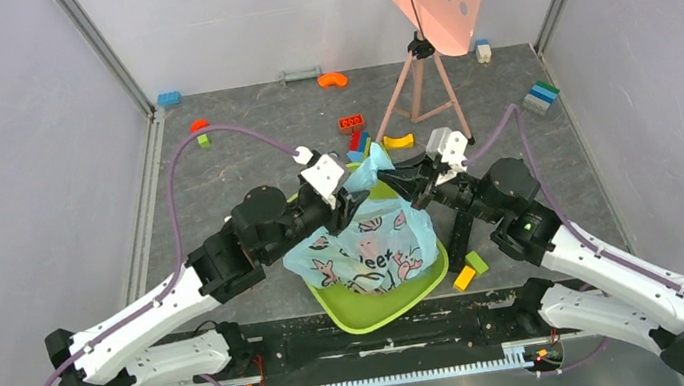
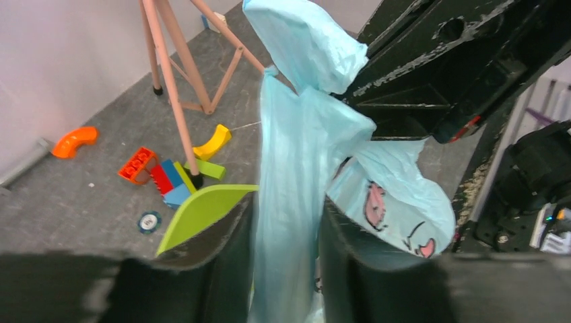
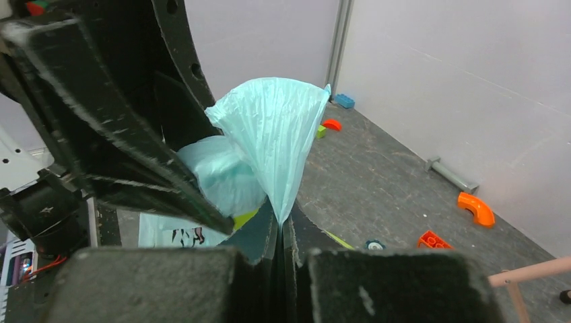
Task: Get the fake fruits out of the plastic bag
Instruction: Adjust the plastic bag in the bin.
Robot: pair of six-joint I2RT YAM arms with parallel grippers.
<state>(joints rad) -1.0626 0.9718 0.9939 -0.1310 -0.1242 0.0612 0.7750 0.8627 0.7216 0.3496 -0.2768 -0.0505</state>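
We see the grey table (image 1: 241, 147) carrying the lime-green tub (image 1: 375, 312) near the arm bases. The plastic bag (image 1: 371, 244) sits in it, its top drawn upward. The right gripper (image 3: 279, 225) is clamped tight on a bag handle. The left gripper (image 2: 286, 208) stands parted, with film running between its 2 fingers. Toy blocks (image 1: 351, 122) lie beyond.

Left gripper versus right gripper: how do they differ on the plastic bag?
The left gripper stands with jaws apart; the right gripper is pressed shut. Film merely passes through the left gripper; the right gripper pinches a fold. Both meet at the top of the plastic bag.
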